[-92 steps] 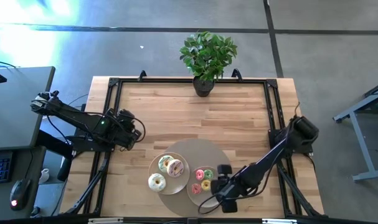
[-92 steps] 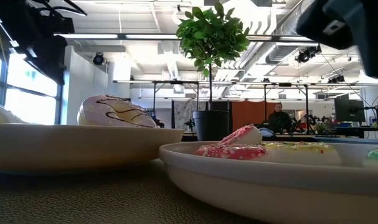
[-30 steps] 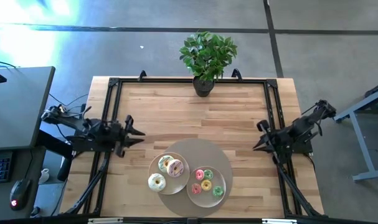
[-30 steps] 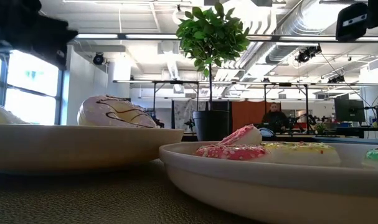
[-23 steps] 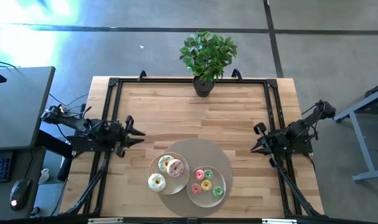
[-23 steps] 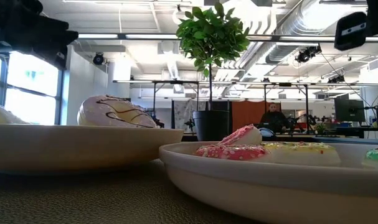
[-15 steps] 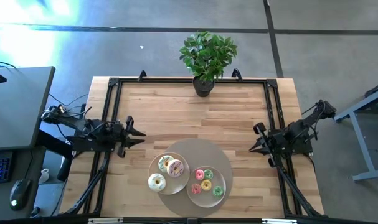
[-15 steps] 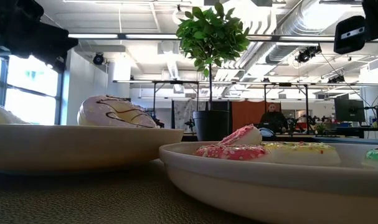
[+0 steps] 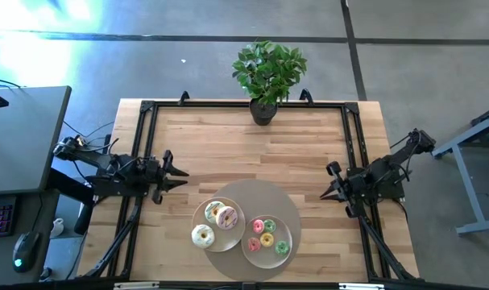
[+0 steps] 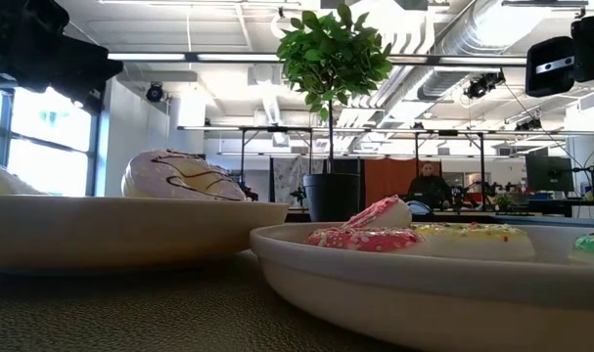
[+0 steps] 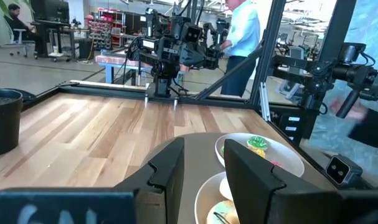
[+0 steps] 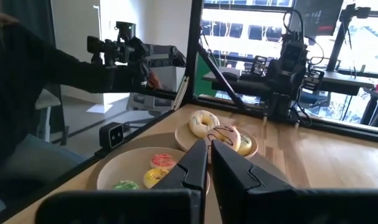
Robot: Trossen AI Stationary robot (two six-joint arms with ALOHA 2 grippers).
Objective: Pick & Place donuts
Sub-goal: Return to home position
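Note:
Three larger donuts (image 9: pixel 216 221) lie on the left beige plate (image 9: pixel 205 208), and several mini donuts (image 9: pixel 267 236) lie on the right plate (image 9: pixel 286 235). Both plates rest on a round brown mat (image 9: pixel 256 193) near the table's front edge. In the low view a white chocolate-striped donut (image 10: pixel 184 178) and pink and yellow minis (image 10: pixel 360 238) show over the rims. My left gripper (image 9: pixel 176 171) hovers open at the table's left side, pointing right, clear of the plates (image 11: pixel 204 168). My right gripper (image 9: pixel 328 182) hovers shut at the right side, pointing left toward the plates (image 12: pixel 209 163).
A potted plant (image 9: pixel 267 76) stands at the middle of the far edge. Black frame rails (image 9: pixel 147 137) run along the table's left, right and far sides. Bare wood (image 9: pixel 252 145) lies between the arms. People show in the room beyond (image 11: pixel 241 28).
My right gripper has moved away from the plates toward the table's right and far side and risen. It has closed. The donuts and plates lie as before.

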